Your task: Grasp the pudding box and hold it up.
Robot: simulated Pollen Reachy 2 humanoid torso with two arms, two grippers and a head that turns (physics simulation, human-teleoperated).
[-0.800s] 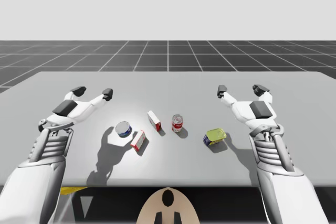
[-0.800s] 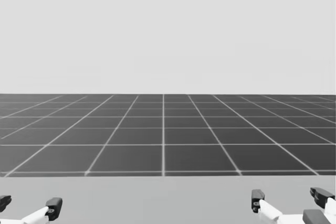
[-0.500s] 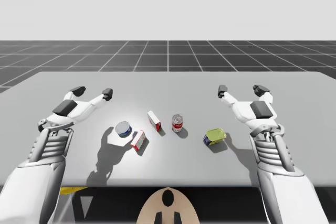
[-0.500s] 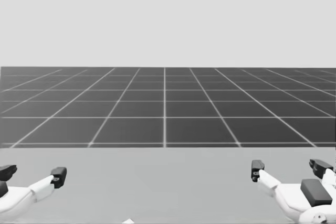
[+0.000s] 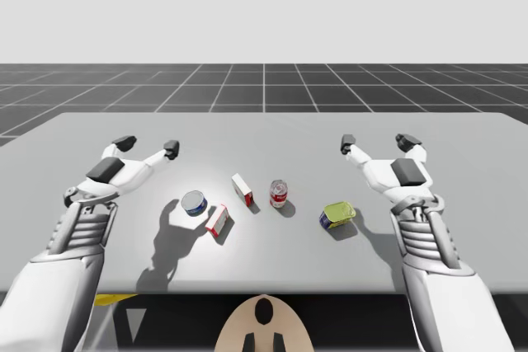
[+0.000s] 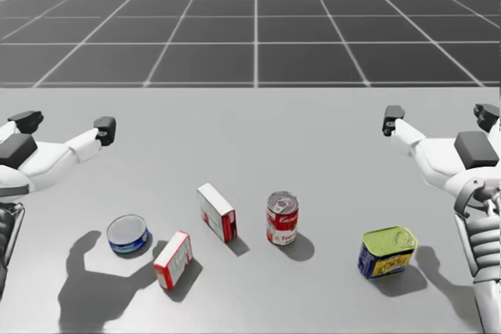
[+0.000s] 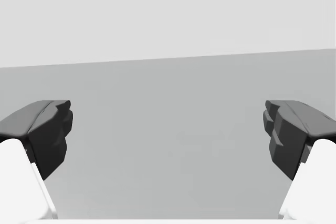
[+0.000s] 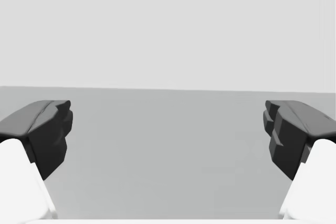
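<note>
My left claw (image 5: 147,146) hovers over the left side of the grey tabletop (image 5: 264,133), its two dark fingers spread wide with nothing between them. My right claw (image 5: 377,143) hovers over the right side, spread just as wide and also holding nothing. In each wrist view only bare tabletop lies ahead of the fingers.

The things sit in the lower middle of the head view, between the two arms and nearer to me than either claw. Two red and white boxes are there, and the pudding box is one of them, though I cannot tell which. The larger box (image 6: 217,211) stands on a long edge just left of centre. The smaller box (image 6: 173,260) stands lower and further left, near the larger one but apart from it. A flat round blue tin (image 6: 127,234) lies just left of the smaller box. A red can (image 6: 282,218) stands upright just right of the larger box, not touching it. Further right, a squat blue tin with a yellow top (image 6: 387,252) sits well apart from the can, close to my right forearm.
</note>
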